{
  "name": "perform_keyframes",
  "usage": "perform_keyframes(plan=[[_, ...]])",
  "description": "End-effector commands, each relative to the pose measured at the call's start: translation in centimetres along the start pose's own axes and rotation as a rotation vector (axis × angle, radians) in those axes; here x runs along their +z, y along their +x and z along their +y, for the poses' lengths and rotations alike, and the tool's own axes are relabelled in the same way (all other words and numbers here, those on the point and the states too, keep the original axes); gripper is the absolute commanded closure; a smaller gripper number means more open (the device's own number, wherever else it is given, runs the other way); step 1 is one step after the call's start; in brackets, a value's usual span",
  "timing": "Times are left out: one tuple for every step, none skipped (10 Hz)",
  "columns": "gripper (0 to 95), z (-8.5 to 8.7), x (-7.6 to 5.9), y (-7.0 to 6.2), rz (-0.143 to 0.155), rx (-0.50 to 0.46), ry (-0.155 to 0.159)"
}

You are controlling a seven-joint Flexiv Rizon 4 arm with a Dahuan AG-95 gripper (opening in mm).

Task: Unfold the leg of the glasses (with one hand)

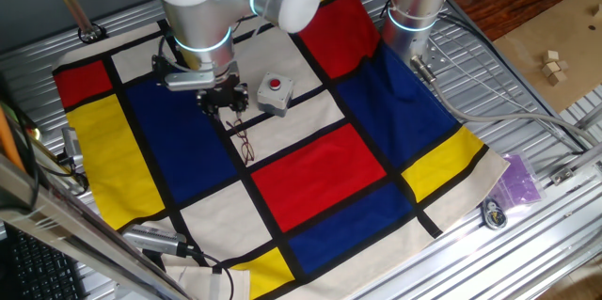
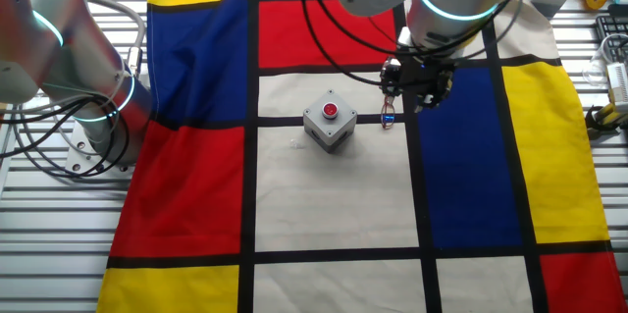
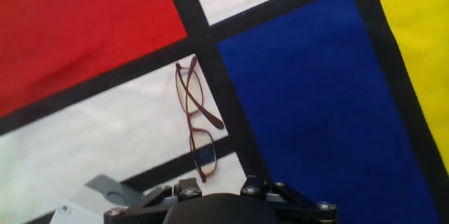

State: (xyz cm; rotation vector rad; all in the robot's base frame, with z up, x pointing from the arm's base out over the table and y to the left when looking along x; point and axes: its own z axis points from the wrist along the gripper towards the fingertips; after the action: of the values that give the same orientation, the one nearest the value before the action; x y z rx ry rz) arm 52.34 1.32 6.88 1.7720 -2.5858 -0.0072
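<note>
Glasses (image 3: 195, 122) lie flat on the chequered cloth (image 3: 77, 34) that covers the tabletop (image 1: 527, 84), on a white panel right beside a black stripe, with a blue panel on the far side of that stripe. In the hand view the thin reddish-brown frame runs up and down the picture, its two oval lenses one above the other. One leg (image 3: 191, 83) lies folded across the upper lens, crossing the frame — a second thin bar angles out from between the lenses toward the black stripe.

The end effector (image 1: 224, 100) hangs above the cloth, close to the glasses but apart from them; in one fixed view the spectacles (image 1: 244, 140) lie just in front of it on the white panel. It has hold of nothing. Its fingers stand partly open: the hand view shows them apart above the dark base of the end effector (image 3: 221, 203) along the bottom edge, and in the fixed views the fingers are small and dark.

A grey button box (image 1: 275, 93) with a red button sits just beside the end effector, near the glasses — in the other fixed view the box (image 2: 329, 123) lies to the left of the small frame (image 2: 389, 117).
</note>
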Motion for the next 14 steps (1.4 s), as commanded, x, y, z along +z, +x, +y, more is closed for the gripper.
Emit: perform_keyframes(plan=[[57.0,0.0,0.4,0.2,-0.006,-0.006,0.004],[57.0,0.0,0.9,0.3,-0.013,-0.011,0.005],[57.0,0.0,1.0,0.3,-0.013,-0.011,0.006],[76.0,0.1,1.4,0.2,-0.010,-0.019,0.005],[76.0,0.2,1.9,0.2,-0.008,-0.042,0.003],[76.0,0.3,2.1,0.2,-0.009,-0.047,0.003],[76.0,0.9,2.8,0.5,-0.011,-0.051,0.004],[76.0,1.0,3.1,0.5,-0.013,-0.058,0.006],[76.0,1.2,3.4,0.6,-0.014,-0.062,0.007],[57.0,1.3,3.6,0.7,-0.015,-0.061,0.014],[57.0,1.4,3.8,0.8,-0.017,-0.062,0.014],[57.0,1.4,3.8,0.8,-0.019,-0.063,0.015],[57.0,1.5,4.0,0.8,-0.019,-0.064,0.017],[57.0,1.6,4.1,0.8,-0.019,-0.062,0.019]])
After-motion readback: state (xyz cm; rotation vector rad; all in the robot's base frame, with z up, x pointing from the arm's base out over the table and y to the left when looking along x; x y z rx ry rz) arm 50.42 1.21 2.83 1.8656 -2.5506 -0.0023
